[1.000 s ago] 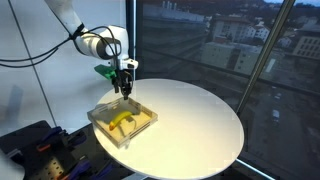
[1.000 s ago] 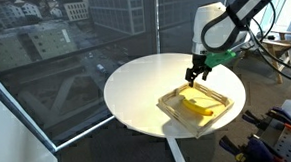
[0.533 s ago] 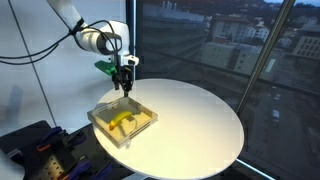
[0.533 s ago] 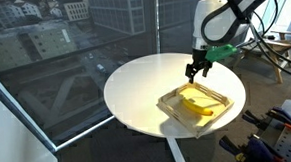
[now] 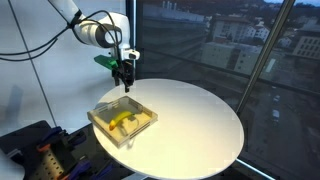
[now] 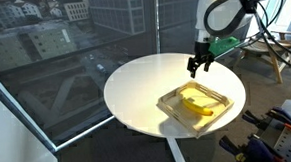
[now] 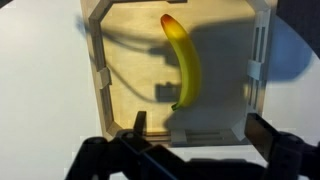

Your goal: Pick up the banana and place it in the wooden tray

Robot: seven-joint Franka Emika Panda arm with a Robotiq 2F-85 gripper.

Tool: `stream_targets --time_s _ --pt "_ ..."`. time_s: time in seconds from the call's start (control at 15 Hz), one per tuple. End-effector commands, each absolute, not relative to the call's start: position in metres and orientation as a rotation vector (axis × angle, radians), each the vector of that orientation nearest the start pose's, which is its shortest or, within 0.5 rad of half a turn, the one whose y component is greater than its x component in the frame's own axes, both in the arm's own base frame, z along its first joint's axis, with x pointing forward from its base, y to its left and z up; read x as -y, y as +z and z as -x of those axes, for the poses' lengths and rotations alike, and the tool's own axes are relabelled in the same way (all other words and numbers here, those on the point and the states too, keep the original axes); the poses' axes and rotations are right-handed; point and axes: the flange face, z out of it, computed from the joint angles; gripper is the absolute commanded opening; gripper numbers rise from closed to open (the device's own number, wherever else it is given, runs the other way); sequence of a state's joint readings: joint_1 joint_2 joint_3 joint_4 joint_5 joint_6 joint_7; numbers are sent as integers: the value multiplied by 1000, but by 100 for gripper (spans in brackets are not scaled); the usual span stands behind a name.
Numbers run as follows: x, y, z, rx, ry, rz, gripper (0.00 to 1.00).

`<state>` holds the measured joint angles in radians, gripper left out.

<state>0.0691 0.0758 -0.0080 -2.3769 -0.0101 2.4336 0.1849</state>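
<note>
The yellow banana (image 7: 183,60) lies inside the wooden tray (image 7: 97,60), seen from above in the wrist view. In both exterior views the banana (image 5: 123,122) (image 6: 196,105) rests on the tray's floor, and the tray (image 5: 98,122) (image 6: 171,109) sits on the round white table. My gripper (image 5: 123,78) (image 6: 198,68) hangs well above the tray's rim, open, with nothing between its fingers. In the wrist view the gripper (image 7: 197,135) frames the tray's near rim, its jaws wide apart.
The round white table (image 5: 200,115) (image 6: 136,86) stands beside large windows. Dark equipment (image 5: 35,150) sits on the floor next to the table, with more gear (image 6: 278,129) on that side.
The gripper has risen straight up, away from the tray, staying open. The banana and tray have not moved.
</note>
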Motion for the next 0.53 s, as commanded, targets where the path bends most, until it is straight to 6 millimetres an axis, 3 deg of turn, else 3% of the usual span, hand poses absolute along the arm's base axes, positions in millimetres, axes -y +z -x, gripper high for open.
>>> stream_targets --time_s 0.0,0.47 --pt "-27 309 -494 -155 38 3139 100" --pt "-25 331 -487 -156 31 3144 100"
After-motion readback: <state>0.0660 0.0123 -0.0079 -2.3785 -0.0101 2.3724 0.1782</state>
